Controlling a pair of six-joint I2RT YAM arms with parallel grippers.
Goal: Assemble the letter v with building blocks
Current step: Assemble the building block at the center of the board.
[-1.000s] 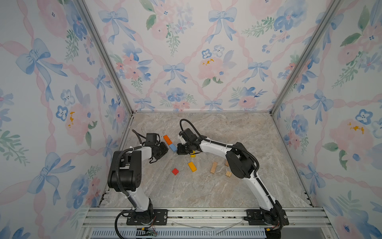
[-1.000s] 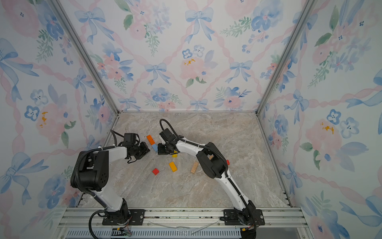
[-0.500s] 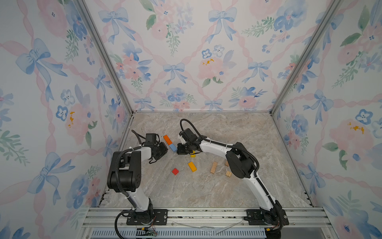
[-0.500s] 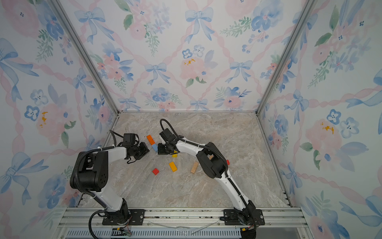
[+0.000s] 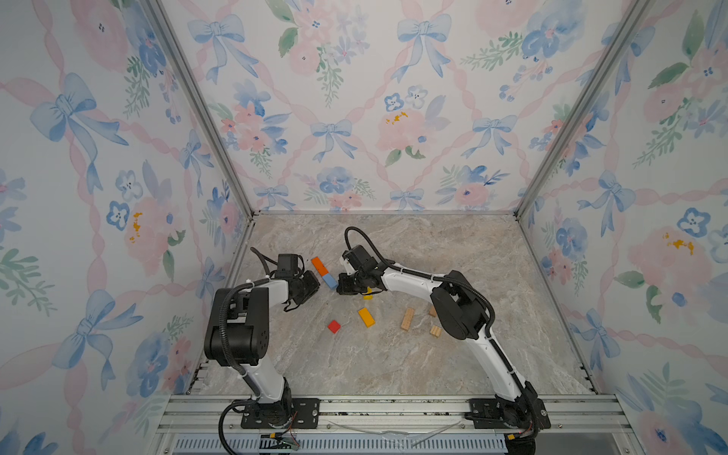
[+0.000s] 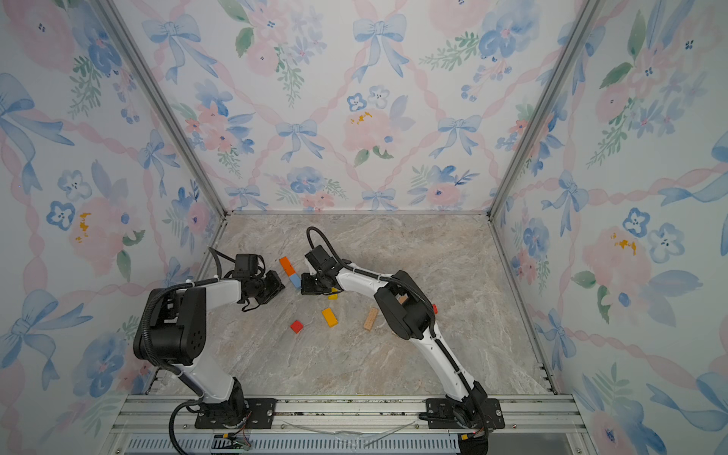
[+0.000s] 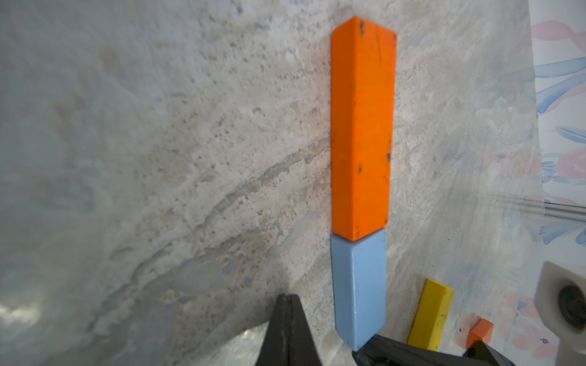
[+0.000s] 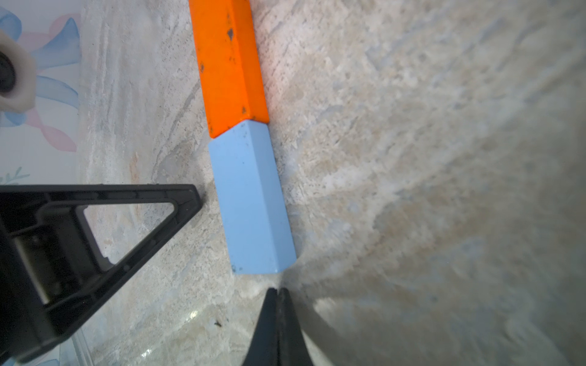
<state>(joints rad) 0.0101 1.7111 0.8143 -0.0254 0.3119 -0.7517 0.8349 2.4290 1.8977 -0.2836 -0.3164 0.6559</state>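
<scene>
Orange block (image 7: 361, 126), blue block (image 7: 360, 285): flat on worktop (image 5: 394, 366), end to end, touching, one straight stroke.
Spares scattered apart: red block (image 5: 334, 326), yellow block (image 5: 366, 317), tan block (image 5: 407, 318).
Handling, judged: light, rigid painted wood, smooth, likely slippery. Pinch across long sides, mid-length.
Left claw (image 7: 287, 299): closed, empty, just beside blue block.
Right claw (image 8: 276, 293): closed, empty, just off its free end.

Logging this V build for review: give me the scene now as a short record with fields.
stroke laid: orange block and light blue block end to end, touching, in one straight line
left tool: shut, empty, beside the light blue block's long side
right tool: shut, empty, just off the light blue block's free end
loose blocks: yellow block, red block, yellow-orange block, tan block, apart on the table
V status: one stroke only
</scene>
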